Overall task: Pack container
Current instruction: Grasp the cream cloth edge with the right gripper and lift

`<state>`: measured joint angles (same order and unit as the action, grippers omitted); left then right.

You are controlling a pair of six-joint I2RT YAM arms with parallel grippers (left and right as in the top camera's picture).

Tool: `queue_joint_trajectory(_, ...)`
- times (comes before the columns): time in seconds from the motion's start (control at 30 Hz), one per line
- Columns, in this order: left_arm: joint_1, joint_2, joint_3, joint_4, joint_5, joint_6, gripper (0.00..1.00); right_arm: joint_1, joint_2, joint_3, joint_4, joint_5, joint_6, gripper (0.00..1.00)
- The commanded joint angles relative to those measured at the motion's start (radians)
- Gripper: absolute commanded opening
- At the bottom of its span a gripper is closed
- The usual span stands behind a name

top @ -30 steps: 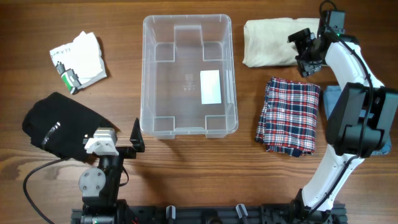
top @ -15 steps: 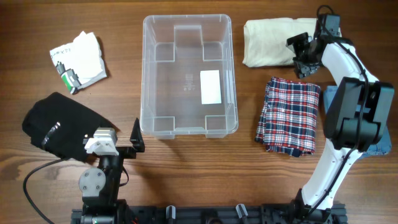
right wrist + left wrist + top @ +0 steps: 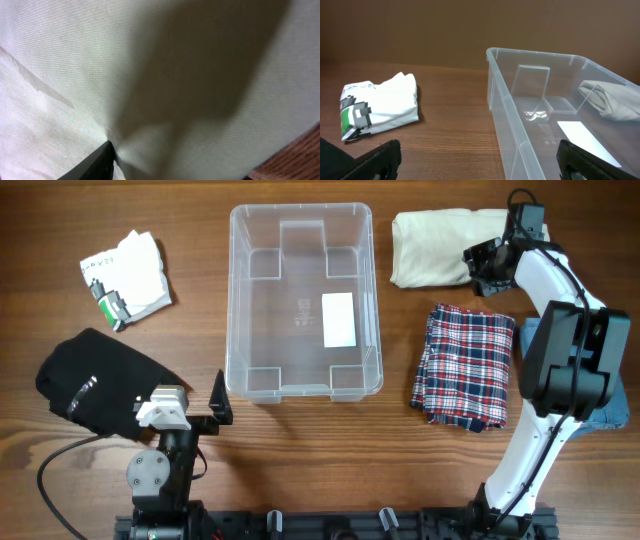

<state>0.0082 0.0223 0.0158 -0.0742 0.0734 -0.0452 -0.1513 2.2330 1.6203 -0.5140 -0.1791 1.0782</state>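
Observation:
The clear plastic container (image 3: 233,300) stands empty at the table's middle, with a white label on its base; its near wall shows in the left wrist view (image 3: 520,145). My right gripper (image 3: 487,268) is half open and closing on the right end of a folded cream cloth (image 3: 430,248). In the right wrist view the cream cloth (image 3: 150,60) fills the frame and bulges between the fingertips (image 3: 175,165). My left gripper (image 3: 220,408) is open and empty at the front left, pointing at the container (image 3: 480,160).
A red plaid cloth (image 3: 466,365) lies right of the container, with a blue cloth (image 3: 532,335) partly under the right arm. A white printed shirt (image 3: 128,275) lies at the back left (image 3: 380,105). A black garment (image 3: 95,380) lies beside the left arm.
My right gripper has lowered onto the cream cloth's right end. The left arm and the container have not moved.

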Motion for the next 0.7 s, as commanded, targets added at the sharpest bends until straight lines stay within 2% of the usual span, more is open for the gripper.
queue_joint_trajectory(0.0,0.003,-0.001,-0.006,-0.001,0.005,0.015,1.00,0.006,0.035,0.007,0.008,0.006,0.006,0.43)
queue_joint_trajectory(0.17,0.003,-0.001,-0.006,-0.001,0.005,0.015,1.00,0.006,0.029,0.008,0.010,0.006,-0.006,0.33)
queue_joint_trajectory(0.47,0.003,-0.001,-0.006,-0.001,0.005,0.015,1.00,0.006,-0.013,0.008,0.052,-0.014,-0.110,0.27)
queue_joint_trajectory(0.67,0.003,-0.001,-0.006,-0.001,0.005,0.015,1.00,0.007,-0.079,0.009,0.085,-0.014,-0.191,0.05)
